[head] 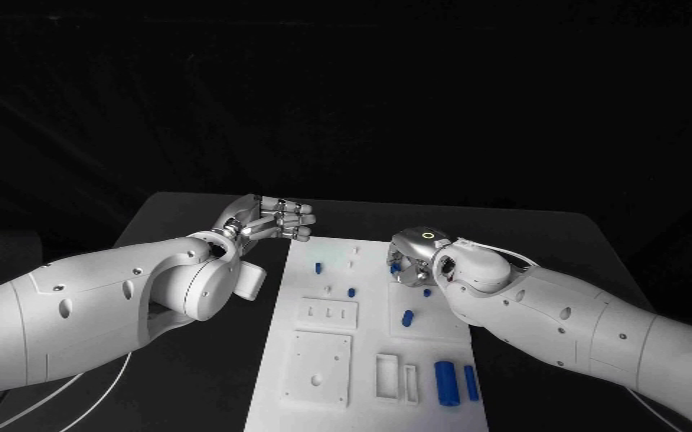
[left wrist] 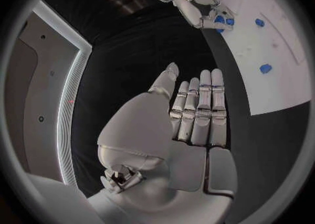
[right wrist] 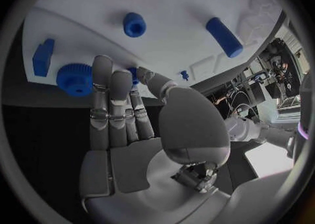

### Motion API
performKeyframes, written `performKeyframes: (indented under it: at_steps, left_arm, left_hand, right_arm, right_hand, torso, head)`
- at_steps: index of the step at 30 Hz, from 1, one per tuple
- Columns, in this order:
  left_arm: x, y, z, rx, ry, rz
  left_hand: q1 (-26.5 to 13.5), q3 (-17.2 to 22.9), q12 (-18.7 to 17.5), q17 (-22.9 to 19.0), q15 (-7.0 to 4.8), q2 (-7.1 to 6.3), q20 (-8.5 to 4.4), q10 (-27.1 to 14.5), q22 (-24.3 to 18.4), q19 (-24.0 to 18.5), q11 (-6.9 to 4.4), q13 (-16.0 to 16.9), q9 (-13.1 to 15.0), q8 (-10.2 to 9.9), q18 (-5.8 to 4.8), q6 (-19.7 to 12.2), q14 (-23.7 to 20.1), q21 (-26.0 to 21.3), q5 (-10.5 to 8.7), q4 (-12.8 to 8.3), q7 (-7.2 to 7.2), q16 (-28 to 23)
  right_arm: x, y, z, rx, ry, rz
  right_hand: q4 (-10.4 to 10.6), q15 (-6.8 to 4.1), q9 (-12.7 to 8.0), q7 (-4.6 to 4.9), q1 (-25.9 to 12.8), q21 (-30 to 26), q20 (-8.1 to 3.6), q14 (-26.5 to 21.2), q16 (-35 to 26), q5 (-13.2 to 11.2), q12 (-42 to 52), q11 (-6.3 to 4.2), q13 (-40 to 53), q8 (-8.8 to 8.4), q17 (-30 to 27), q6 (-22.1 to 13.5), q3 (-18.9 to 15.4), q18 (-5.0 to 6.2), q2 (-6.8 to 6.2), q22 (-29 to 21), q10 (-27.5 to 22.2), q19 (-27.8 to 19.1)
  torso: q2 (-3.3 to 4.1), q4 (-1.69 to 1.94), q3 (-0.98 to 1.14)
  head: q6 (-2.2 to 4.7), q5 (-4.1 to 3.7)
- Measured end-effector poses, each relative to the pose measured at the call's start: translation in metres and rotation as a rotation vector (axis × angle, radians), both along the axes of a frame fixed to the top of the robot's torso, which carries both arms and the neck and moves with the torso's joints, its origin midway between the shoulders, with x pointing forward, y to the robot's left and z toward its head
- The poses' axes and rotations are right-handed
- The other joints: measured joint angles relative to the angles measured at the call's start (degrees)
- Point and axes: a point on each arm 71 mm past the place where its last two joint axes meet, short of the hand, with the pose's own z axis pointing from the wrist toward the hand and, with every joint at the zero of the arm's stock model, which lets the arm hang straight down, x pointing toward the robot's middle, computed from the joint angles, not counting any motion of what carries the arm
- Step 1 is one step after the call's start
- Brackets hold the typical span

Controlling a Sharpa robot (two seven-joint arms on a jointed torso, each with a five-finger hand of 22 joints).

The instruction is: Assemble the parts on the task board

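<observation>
- Hovering just off the left edge of the flat white plastic task board [head: 368, 352], the silver left hand [head: 267, 220] is carrying nothing, fingers straight and close together.
- Reaching over the board's right side, the silver right hand [right wrist: 131, 129] is closing its fingers on a small blue part, beside a toothed blue gear [right wrist: 74, 78].
- Risking a slip: fingertips could nudge the gear off the board's edge.
- Crowding the gear, a blue block [right wrist: 43, 56] is lying just beside it; a short blue bushing [right wrist: 134, 24] and a blue cylinder [right wrist: 223, 36] are lying farther in.

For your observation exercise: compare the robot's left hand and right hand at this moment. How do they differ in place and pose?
1. The left hand hangs over the black table, beside the task board's far left corner; the right hand is over the board itself.
2. The left hand has no parts near it; the right hand's fingers are closing on a small blue part beside a blue gear.
Both are silver; the left hand holds nothing.
</observation>
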Motion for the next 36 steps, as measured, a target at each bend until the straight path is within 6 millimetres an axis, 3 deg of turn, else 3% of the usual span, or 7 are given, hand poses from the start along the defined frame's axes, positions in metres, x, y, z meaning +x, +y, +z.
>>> performKeyframes:
  at_steps: [8,14,25,36]
  left_arm:
    - [0.0,0.0,0.0,0.0,0.001,-0.002]
    - [0.0,0.0,0.0,0.0,0.002,-0.002]
    - [0.001,-0.001,0.0,0.001,0.004,-0.003]
    - [0.001,-0.004,0.0,-0.001,0.005,-0.01]
  left_hand:
    - [0.0,0.0,0.0,0.0,0.0,0.0,0.0,0.0,-0.01,0.0,0.0,0.0,0.0,0.0,0.0,0.0,0.0,0.0,0.0,0.0,0.0,0.0]
    - [0.0,0.0,0.0,0.0,0.0,0.0,0.21,0.0,-0.16,0.22,0.0,0.0,0.0,0.0,0.04,0.0,0.0,0.0,0.0,0.0,0.0,0.0]
    - [0.0,0.0,0.0,0.0,-0.01,0.0,0.21,0.0,-0.28,0.22,0.0,0.0,0.0,0.0,0.05,0.0,0.01,0.0,0.0,0.0,0.0,0.23]
    - [0.0,-0.18,0.0,0.0,-0.01,0.0,0.21,0.0,-0.44,0.22,0.0,0.04,0.0,0.0,0.06,0.0,0.01,-0.21,0.0,0.18,0.0,0.23]
  right_arm:
    - [0.0,0.001,0.002,0.012,-0.027,-0.001]
    - [-0.003,0.003,0.005,0.037,-0.064,0.002]
    - [-0.003,0.017,0.022,0.105,-0.16,-0.002]
    - [0.001,0.039,0.027,0.137,-0.198,-0.012]
  right_hand:
    - [-1.36,-1.05,0.32,-0.95,1.01,1.42,-1.04,0.03,0.0,-2.68,-0.18,-1.34,0.02,-0.18,0.0,4.28,2.45,-0.53,0.98,3.09,5.44,-0.24]
    - [-2.14,-1.63,0.45,-1.62,1.62,4.91,-2.08,0.0,0.31,-3.83,0.0,-0.75,0.02,-0.04,0.3,6.41,4.0,-1.75,1.57,8.04,6.05,-1.05]
    - [-2.39,-1.87,0.29,-1.95,1.84,3.73,-2.15,-0.17,0.31,-4.0,0.0,-0.54,0.02,-0.04,0.6,7.18,4.24,-2.17,1.65,13.01,6.26,-0.98]
    - [-2.19,-2.07,0.23,-1.86,1.84,1.07,-2.36,0.03,0.31,-4.21,-0.02,-0.54,0.03,-0.04,0.66,7.38,4.43,-2.44,1.64,16.03,6.26,-0.33]
  torso:
    - [0.25,-0.01,-0.03]
    - [0.4,-0.02,-0.04]
    - [0.63,-0.03,-0.14]
    - [0.87,0.15,-0.18]
  head:
    - [0.27,-0.03]
    - [0.57,0.0]
    - [1.4,-0.02]
    - [1.92,-0.08]
